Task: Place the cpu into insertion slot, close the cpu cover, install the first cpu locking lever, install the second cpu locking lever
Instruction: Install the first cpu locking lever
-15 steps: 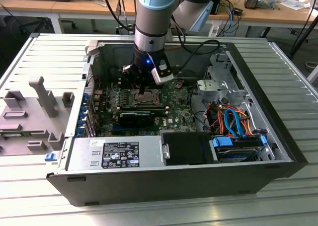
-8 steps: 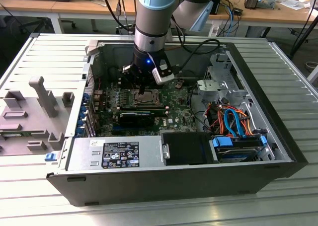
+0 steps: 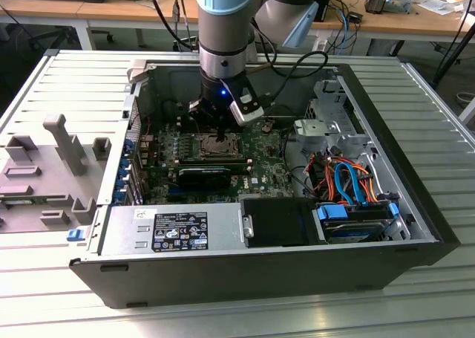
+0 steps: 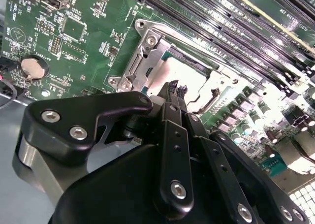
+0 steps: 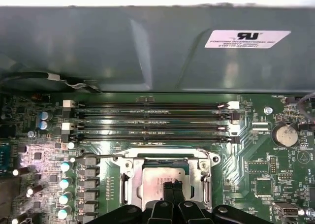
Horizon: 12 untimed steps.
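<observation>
The cpu (image 5: 156, 177) lies flat in the insertion slot (image 3: 211, 148) of the green motherboard (image 3: 260, 167), its dull silver top showing in both wrist views (image 4: 165, 74). The silvery cpu cover (image 5: 204, 177) lies flat around it as a frame (image 4: 142, 49). A thin wire lever (image 5: 98, 156) runs along one edge of the socket. My gripper (image 5: 173, 185) hangs straight over the socket, its black fingertips (image 4: 172, 88) shut together and resting on or just above the cpu's top. In the exterior view the gripper (image 3: 220, 134) reaches down inside the open computer case.
Long black memory slots (image 5: 147, 120) run beside the socket, with the grey case wall (image 5: 147, 47) behind them. A coin battery (image 5: 284, 134) sits on the board. Drive cage and coloured cables (image 3: 349, 182) fill the case at the exterior view's right; a power supply (image 3: 171, 230) lies along the front.
</observation>
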Motion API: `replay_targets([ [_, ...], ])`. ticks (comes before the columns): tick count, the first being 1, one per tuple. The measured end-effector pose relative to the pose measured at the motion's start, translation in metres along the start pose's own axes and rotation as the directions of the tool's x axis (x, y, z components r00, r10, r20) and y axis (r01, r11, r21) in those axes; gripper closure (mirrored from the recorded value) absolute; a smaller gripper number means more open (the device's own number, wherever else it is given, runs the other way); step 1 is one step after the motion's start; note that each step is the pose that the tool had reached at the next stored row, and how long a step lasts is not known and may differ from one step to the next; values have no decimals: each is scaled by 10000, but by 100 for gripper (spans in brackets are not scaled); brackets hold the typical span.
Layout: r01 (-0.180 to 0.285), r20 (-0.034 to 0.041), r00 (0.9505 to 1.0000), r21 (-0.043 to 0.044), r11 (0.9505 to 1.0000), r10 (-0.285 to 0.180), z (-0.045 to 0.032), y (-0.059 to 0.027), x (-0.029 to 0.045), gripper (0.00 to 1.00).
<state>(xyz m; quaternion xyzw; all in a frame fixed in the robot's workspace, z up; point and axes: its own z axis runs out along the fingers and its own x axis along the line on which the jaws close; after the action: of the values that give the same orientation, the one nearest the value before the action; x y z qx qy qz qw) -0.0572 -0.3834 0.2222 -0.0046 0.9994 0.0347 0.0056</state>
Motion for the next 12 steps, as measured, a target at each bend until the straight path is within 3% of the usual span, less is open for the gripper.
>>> replay_targets([
  [2, 0, 1, 10000, 1, 10000, 0, 0, 0, 0, 89],
  [3, -1, 1, 10000, 44, 10000, 1, -1, 0, 1, 89],
  [4, 0, -1, 10000, 204, 9998, 0, -1, 0, 1, 89],
  [5, 6, -5, 10000, 437, 9990, -6, -1, 0, 1, 89],
  [9, 38, -14, 10000, 1216, 9926, -37, 0, 3, 1, 89],
  [12, 42, -14, 10000, 1219, 9925, -41, 0, 3, 1, 89],
])
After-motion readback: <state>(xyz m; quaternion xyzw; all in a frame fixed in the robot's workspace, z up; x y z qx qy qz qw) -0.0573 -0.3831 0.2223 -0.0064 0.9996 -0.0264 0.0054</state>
